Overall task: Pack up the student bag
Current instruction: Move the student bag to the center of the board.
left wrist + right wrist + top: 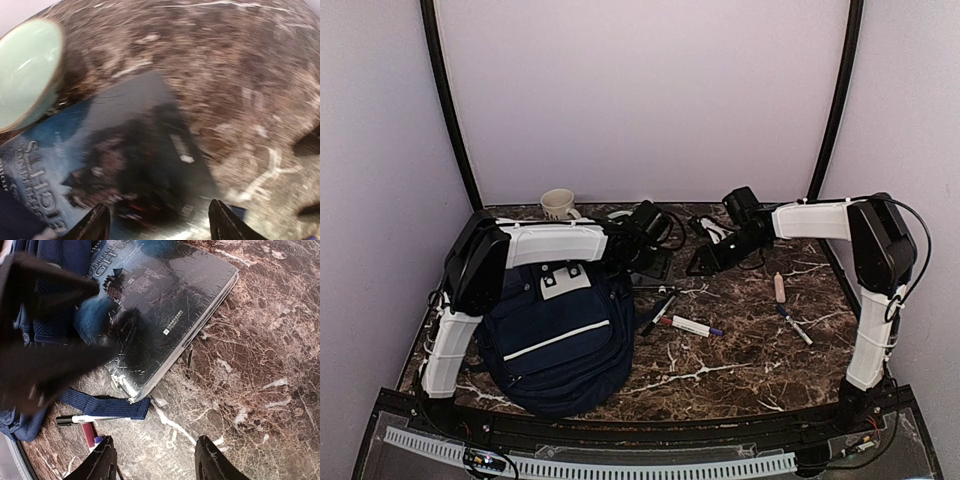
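Both empty: left gripper [160,225] wide open right over the book [140,165], right gripper [157,462] open too. The glossy cover could slip from a pinch, and the mug [25,70] ahead-left might get knocked.

Book [135,165] title cut at the frame's left edge — mug [25,70] half out, whole left-wrist view motion-blurred.

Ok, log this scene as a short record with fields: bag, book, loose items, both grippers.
bag: student bag lying on the table, left side
book: dark-covered book flat on the table next to the bag
loose items: white marker and pens mid-table; mug at the back
left gripper: open, above the book
right gripper: open, over bare table beside the book
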